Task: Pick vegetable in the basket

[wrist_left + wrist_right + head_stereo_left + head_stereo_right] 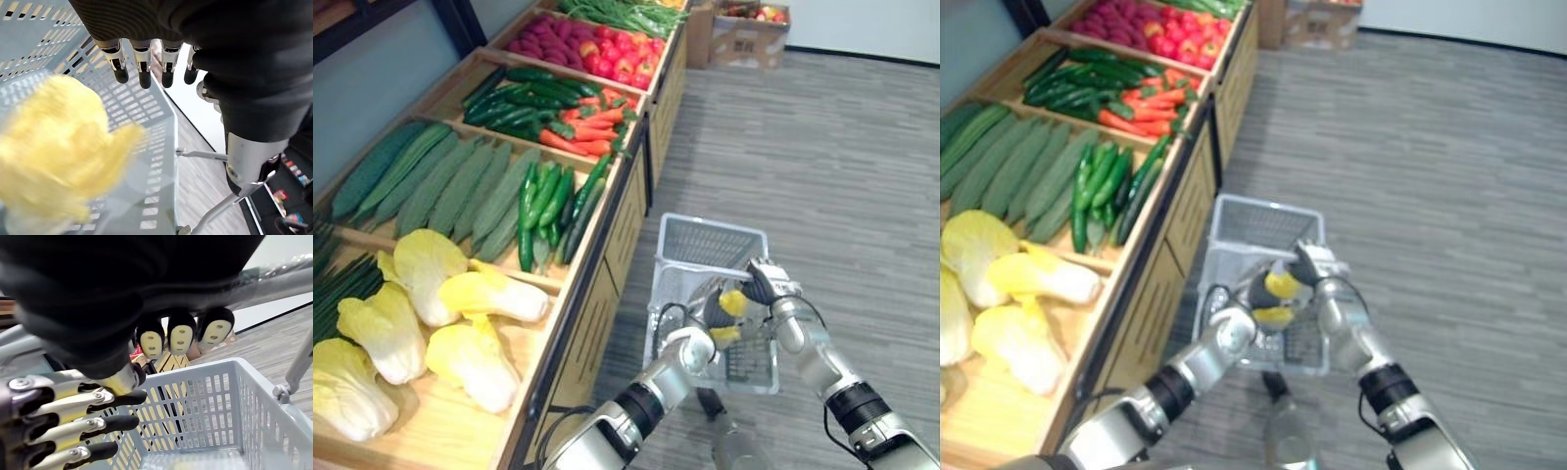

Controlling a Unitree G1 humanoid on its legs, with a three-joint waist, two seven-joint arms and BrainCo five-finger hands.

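A grey plastic mesh basket [710, 227] hangs beside the shelf front. My right hand [769, 284] is at its right side, and in the right wrist view its fingertips [181, 338] curl round the basket's grey handle [298, 362]. My left hand [693, 345] reaches over the basket with straight fingers [142, 73]. A pale yellow cabbage [58, 147] is just under that hand, inside the basket walls, and it shows yellow [732, 303] between the two hands. I cannot tell whether the left hand touches it.
A long wooden shelf [607, 250] runs along the left. It holds yellow cabbages [460, 294], long green gourds [440, 181], green peppers [543, 201], carrots [582, 132] and red fruit [607, 49]. A cardboard box [744, 29] stands far back. Grey floor [842, 147] spreads right.
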